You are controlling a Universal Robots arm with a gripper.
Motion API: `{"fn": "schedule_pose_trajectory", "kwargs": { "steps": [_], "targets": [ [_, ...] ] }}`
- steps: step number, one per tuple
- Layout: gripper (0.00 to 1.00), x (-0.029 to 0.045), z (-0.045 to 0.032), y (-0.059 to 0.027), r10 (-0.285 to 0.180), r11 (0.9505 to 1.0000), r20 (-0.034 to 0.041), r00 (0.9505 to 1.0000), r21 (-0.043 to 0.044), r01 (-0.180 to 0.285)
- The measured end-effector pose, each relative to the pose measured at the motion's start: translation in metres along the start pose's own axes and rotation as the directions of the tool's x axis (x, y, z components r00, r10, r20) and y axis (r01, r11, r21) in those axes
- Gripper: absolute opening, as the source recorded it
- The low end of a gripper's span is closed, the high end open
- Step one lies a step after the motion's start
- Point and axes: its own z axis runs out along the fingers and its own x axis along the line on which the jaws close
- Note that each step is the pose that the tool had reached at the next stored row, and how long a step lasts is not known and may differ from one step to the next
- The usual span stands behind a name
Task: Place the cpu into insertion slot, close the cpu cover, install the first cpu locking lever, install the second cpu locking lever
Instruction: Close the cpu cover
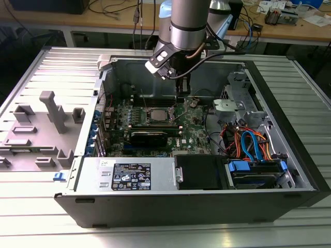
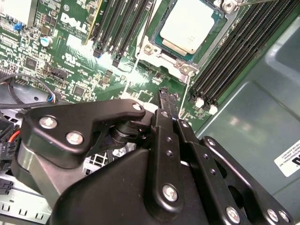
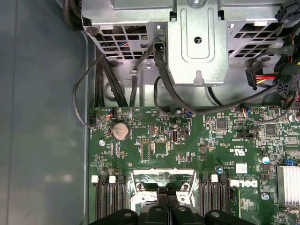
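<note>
Cpu (image 2: 190,23) sits in its slot, cpu cover (image 2: 157,52) still open | gripper (image 2: 165,93) pinched together, just beside it | I'd press slow, straight down, no sideways slip

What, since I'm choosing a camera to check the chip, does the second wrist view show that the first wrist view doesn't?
Second wrist view: the cpu, silver top up. First wrist view: a coin battery on the board, and beyond it a grey metal cage and black cables. Both: the green board, black memory slots and the claw.
</note>
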Motion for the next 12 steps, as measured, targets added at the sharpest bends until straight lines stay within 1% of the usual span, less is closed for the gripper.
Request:
{"fn": "schedule_pose_trajectory", "kwargs": {
  "steps": [5,12],
  "targets": [
    [0.11,0.0000,0.0002,0.0061,0.000,1.0000,0.0000,1.0000,0.0000,0.000],
    [0.11,0.0001,0.0003,0.0088,0.000,1.0000,0.0000,1.0000,0.0000,0.000]
  ]
}}
